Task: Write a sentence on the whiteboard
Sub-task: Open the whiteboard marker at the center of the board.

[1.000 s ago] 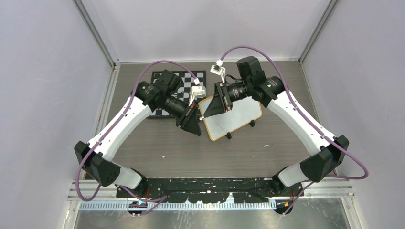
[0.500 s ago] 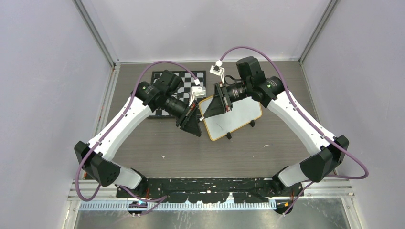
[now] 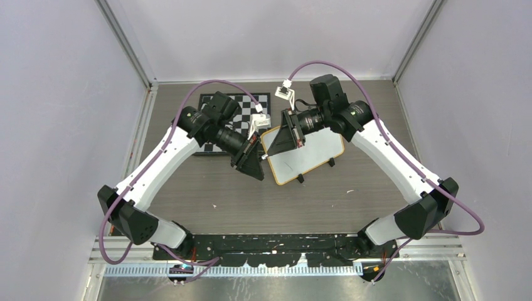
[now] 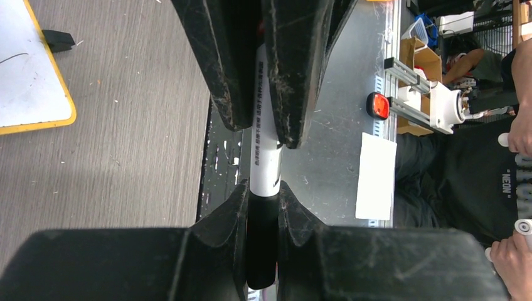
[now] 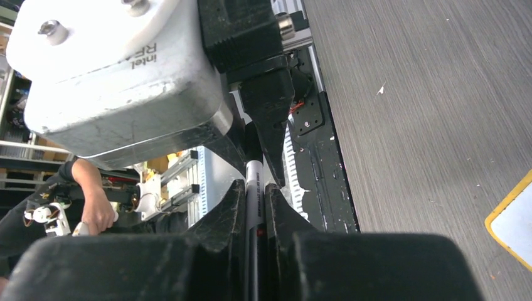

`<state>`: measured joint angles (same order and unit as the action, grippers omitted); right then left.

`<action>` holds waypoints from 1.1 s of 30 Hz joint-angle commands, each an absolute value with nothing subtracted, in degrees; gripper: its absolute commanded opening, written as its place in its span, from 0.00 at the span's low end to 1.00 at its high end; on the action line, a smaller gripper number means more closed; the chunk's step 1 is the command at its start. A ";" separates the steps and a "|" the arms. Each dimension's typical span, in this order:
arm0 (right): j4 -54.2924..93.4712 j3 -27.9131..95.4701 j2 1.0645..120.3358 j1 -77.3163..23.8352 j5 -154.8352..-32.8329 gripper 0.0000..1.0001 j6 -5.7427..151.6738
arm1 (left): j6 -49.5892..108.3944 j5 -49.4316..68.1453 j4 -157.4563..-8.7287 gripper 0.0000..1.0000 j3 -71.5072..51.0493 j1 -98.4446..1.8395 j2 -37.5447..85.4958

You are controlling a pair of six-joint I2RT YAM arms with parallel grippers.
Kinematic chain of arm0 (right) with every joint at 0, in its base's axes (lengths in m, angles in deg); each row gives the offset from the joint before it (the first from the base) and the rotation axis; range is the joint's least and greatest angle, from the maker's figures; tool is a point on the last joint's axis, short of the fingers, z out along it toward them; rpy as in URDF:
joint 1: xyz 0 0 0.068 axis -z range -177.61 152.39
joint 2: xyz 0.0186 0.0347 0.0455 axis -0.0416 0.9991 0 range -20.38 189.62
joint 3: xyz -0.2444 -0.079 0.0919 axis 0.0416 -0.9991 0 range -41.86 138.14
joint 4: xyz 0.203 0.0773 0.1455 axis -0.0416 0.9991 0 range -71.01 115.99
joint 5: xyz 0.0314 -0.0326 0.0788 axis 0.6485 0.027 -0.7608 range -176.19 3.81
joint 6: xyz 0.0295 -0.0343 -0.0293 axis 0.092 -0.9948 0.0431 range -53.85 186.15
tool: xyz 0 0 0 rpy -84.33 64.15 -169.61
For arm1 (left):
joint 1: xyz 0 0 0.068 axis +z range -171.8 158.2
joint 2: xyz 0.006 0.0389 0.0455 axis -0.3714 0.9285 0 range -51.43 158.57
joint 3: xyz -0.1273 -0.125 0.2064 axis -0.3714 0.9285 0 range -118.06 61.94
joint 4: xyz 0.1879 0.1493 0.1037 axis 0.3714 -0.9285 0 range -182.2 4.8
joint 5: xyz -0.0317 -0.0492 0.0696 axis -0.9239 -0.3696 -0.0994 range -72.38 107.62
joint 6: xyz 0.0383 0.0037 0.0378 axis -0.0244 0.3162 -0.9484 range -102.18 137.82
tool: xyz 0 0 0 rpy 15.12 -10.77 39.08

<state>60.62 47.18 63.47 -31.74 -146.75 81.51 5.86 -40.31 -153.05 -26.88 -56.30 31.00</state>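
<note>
Left wrist: left pincer (image 4: 263, 188) and right pincer (image 4: 260, 135) clench one marker (image 4: 266, 160), seemingly beside the whiteboard (image 4: 25, 69)

Pale lilac walls (image 3: 63, 94), grey wood-grain table (image 3: 251, 200)

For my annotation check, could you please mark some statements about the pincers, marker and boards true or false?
1. The left pincer and the right pincer both grip the white marker pen with a black end. True.
2. The marker touches the yellow-rimmed white whiteboard. False: it is held off it, between the pincers.
3. The whiteboard bears a full sentence. False: it is nearly blank.
4. In the top view, the black-and-white checkered chessboard lies left of the whiteboard. True.
</note>
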 commanded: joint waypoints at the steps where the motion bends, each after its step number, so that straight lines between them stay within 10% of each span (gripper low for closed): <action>1: 59.60 48.70 61.90 -34.45 -148.06 0.00 81.90 | 8.09 -39.02 -147.18 0.03 -29.12 -56.52 31.73; 5: 59.79 48.37 61.34 -32.53 -146.82 0.00 82.11 | 9.22 -36.46 -146.47 0.42 -27.92 -55.46 29.22; 11: 59.95 47.31 60.49 -30.07 -146.66 0.00 82.54 | 10.05 -36.31 -144.58 0.61 -25.64 -50.87 24.85; 23: 58.98 46.59 60.48 -30.18 -147.08 0.00 83.72 | 12.75 -41.96 -139.54 0.47 -23.79 -50.81 24.08; 30: 59.11 45.85 59.88 -29.82 -146.38 0.00 83.44 | 13.05 -45.14 -137.88 0.04 -21.63 -50.73 23.87; 33: 59.16 45.85 59.54 -27.80 -146.52 0.00 83.47 | 10.29 -43.82 -139.58 0.00 -19.91 -49.89 23.31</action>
<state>60.90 45.45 62.36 -29.47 -146.51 82.86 12.13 -43.13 -140.57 -21.74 -50.71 24.62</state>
